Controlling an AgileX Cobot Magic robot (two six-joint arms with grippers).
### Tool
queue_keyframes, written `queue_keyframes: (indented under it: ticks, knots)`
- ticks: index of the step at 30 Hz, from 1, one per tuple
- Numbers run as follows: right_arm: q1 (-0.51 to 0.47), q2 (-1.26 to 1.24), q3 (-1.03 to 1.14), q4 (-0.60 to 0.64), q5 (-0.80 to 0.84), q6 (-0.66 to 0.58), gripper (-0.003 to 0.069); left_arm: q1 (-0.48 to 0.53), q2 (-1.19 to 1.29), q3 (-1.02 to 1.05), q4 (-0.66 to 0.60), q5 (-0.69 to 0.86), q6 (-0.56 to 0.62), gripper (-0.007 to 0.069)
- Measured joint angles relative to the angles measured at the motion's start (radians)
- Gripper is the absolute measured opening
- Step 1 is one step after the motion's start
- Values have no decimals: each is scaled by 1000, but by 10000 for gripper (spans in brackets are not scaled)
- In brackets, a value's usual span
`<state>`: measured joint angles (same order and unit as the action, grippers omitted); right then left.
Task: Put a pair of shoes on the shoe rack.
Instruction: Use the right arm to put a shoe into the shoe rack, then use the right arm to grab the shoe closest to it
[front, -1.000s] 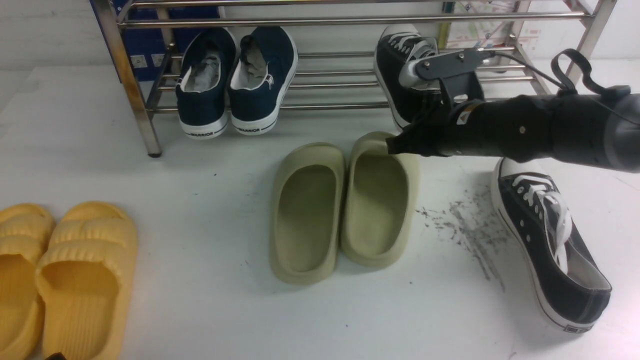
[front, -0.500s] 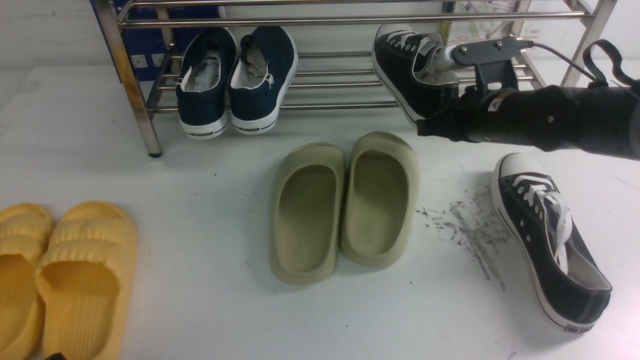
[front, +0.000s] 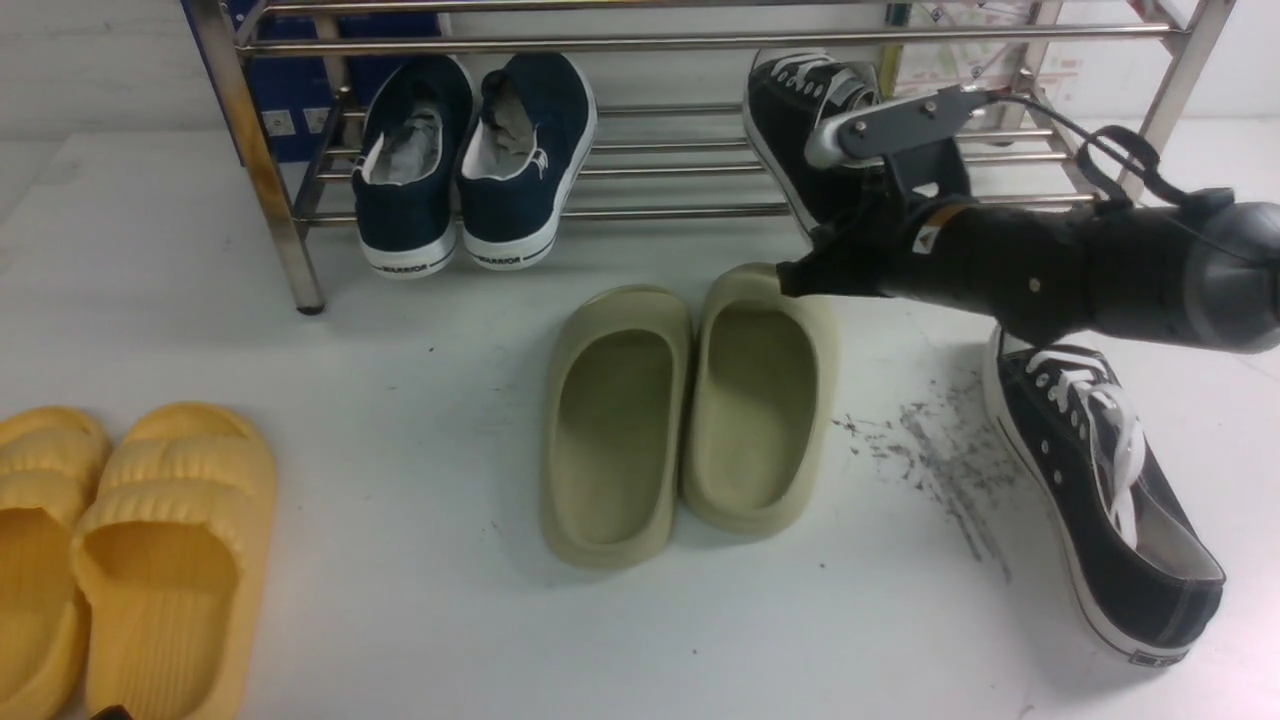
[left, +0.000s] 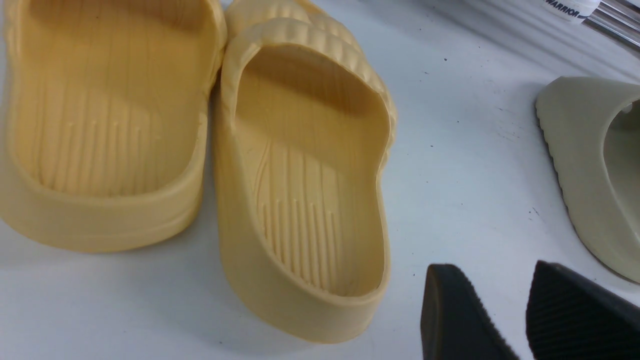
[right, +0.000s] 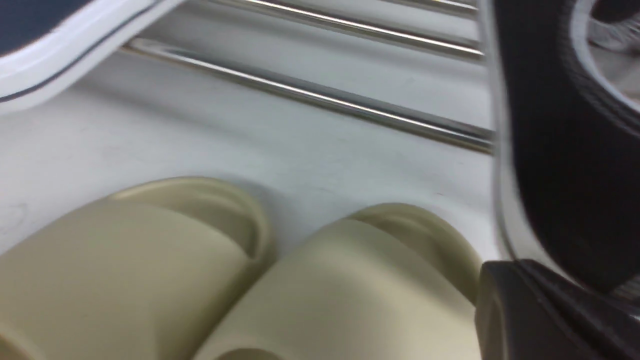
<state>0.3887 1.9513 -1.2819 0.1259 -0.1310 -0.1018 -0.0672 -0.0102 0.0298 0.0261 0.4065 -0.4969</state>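
One black canvas sneaker (front: 795, 120) rests on the lower bars of the steel shoe rack (front: 700, 42), toe pointing back, its heel hidden behind my right arm. It also shows in the right wrist view (right: 550, 150). The other black sneaker (front: 1100, 480) lies on the table at the right, partly under my right arm. My right gripper (front: 795, 283) hangs just in front of the rack, over the toe of an olive slide. Its fingers (right: 500, 295) look pressed together and hold nothing. My left gripper (left: 492, 272) is open and empty, just above the table.
Two navy WARRIOR sneakers (front: 470, 150) lean on the rack's left part. Olive-beige slides (front: 690, 410) lie mid-table, just in front of the rack (right: 320, 97). Yellow slides (front: 140, 560) lie at the front left, beside my left gripper (left: 300, 175). Dark scuff marks (front: 930, 450) show on the table.
My right gripper swung right and up toward the racked sneaker, then came back left and down to the olive slide's toe. The racked sneaker shifted a little further back.
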Motion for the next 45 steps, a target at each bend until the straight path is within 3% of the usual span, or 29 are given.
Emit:
queue_keyframes:
  ticks: [6, 15, 18, 21, 24, 28, 32, 45]
  knots:
    - [-1, -23, 0, -22, 82, 8, 36, 0, 0, 0, 0, 0, 0, 239]
    - [-22, -223, -43, -35, 686, 29, 58, 0, 0, 0, 0, 0, 0, 239]
    - [-60, -335, -49, -49, 931, 136, 87, 0, 0, 0, 0, 0, 0, 239]
    - [-78, -432, -17, -88, 1061, 184, 129, 0, 0, 0, 0, 0, 0, 239]
    - [-78, -507, 38, -91, 1085, 193, 172, 0, 0, 0, 0, 0, 0, 239]
    - [-78, -663, 234, -64, 1081, 223, 301, 0, 0, 0, 0, 0, 0, 239]
    - [-78, -715, 322, -46, 1067, 224, 378, 0, 0, 0, 0, 0, 0, 239]
    - [-78, -646, 342, -38, 1004, 206, 401, 0, 0, 0, 0, 0, 0, 239]
